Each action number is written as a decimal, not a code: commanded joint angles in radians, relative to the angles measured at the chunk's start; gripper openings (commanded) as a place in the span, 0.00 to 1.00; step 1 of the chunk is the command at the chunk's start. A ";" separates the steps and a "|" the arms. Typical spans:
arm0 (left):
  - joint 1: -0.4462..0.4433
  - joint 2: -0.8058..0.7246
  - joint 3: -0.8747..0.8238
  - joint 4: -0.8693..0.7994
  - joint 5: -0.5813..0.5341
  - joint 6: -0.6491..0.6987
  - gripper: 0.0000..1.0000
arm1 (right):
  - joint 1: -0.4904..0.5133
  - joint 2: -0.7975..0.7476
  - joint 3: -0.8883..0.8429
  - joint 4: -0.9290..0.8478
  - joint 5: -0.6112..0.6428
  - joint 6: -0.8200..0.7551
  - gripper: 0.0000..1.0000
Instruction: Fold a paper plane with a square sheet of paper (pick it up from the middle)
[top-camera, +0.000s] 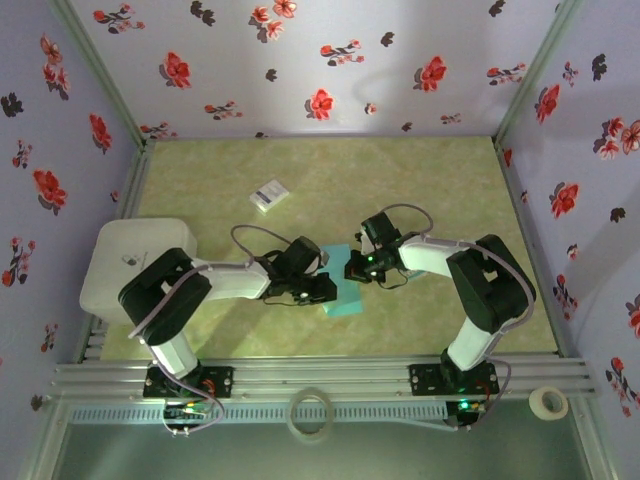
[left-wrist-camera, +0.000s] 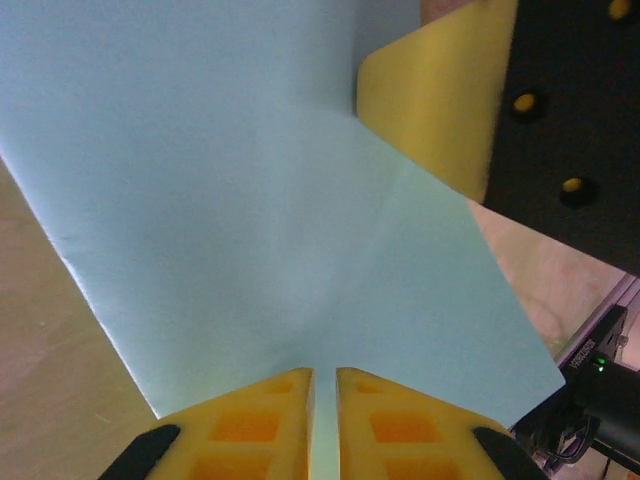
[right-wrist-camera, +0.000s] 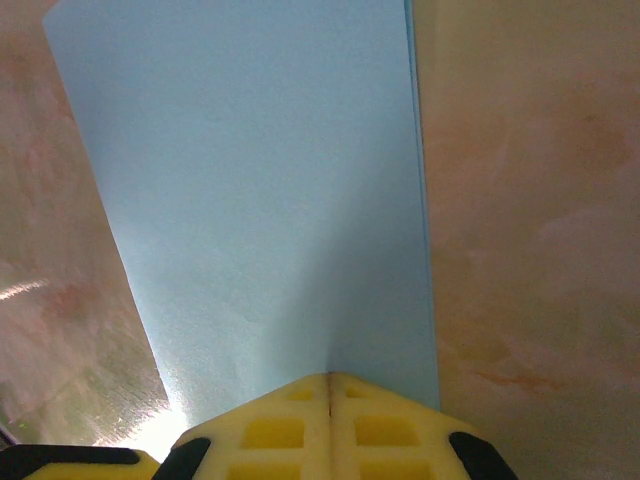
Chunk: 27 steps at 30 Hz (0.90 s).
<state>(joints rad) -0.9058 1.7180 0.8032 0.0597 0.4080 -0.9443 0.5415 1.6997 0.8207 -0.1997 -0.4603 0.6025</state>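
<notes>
Teal square sheet of paper (top-camera: 347, 300) lies mid-table (top-camera: 250, 180), mostly in view between both grippers. Right gripper (right-wrist-camera: 330, 395) is clamped on its edge. Left gripper (left-wrist-camera: 325, 395) has fingers a slit apart at the sheet, grip unclear. Both reach inward, low.

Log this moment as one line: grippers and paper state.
left gripper: slightly open at square sheet of paper | right gripper: shut on same sheet | sheet: creased, not yet a plane
</notes>
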 joint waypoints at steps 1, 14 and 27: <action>0.001 0.027 -0.015 0.035 0.035 -0.002 0.14 | -0.006 0.027 -0.038 -0.103 0.083 0.005 0.00; -0.017 -0.012 -0.143 0.012 0.036 0.041 0.13 | -0.006 0.027 -0.040 -0.101 0.086 0.004 0.00; -0.085 -0.053 -0.089 -0.168 -0.009 0.165 0.13 | -0.006 0.031 -0.038 -0.103 0.087 0.005 0.00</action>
<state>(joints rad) -0.9627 1.6749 0.7139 0.0658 0.4068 -0.8345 0.5415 1.6997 0.8200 -0.2043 -0.4648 0.6025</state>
